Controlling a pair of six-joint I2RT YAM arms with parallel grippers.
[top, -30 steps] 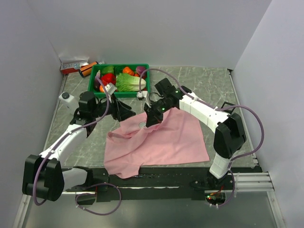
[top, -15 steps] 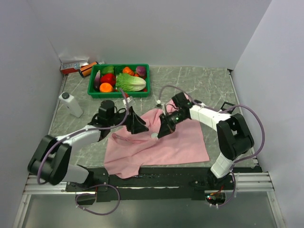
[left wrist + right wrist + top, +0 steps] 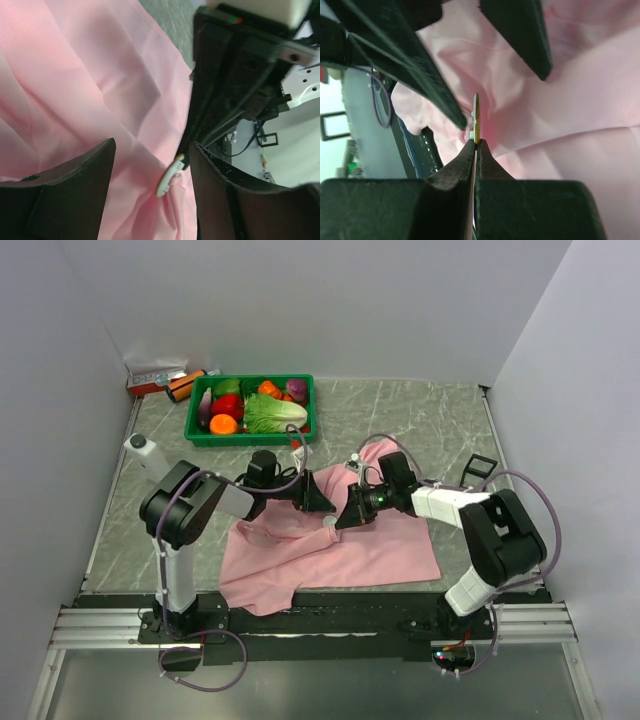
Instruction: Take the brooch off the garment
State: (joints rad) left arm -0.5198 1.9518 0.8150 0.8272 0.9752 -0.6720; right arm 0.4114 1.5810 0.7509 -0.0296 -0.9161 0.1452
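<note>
At garment [image 3: 370, 550] centre, R jaws pinch brooch [image 3: 476, 115] edge to pull; L jaws gape empty, prob. to hold cloth.

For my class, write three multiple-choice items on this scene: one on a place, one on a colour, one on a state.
1. Where is the green crate? A far left of the table B near right C near middle
2. What colour is the garment? A blue B pink C white
3. How is the right hand? A wide open B shut on the brooch C holding a bottle

Answers: 1 A, it sits far back on the left; 2 B, pink in every view; 3 B, it pinches the brooch's edge.
</note>
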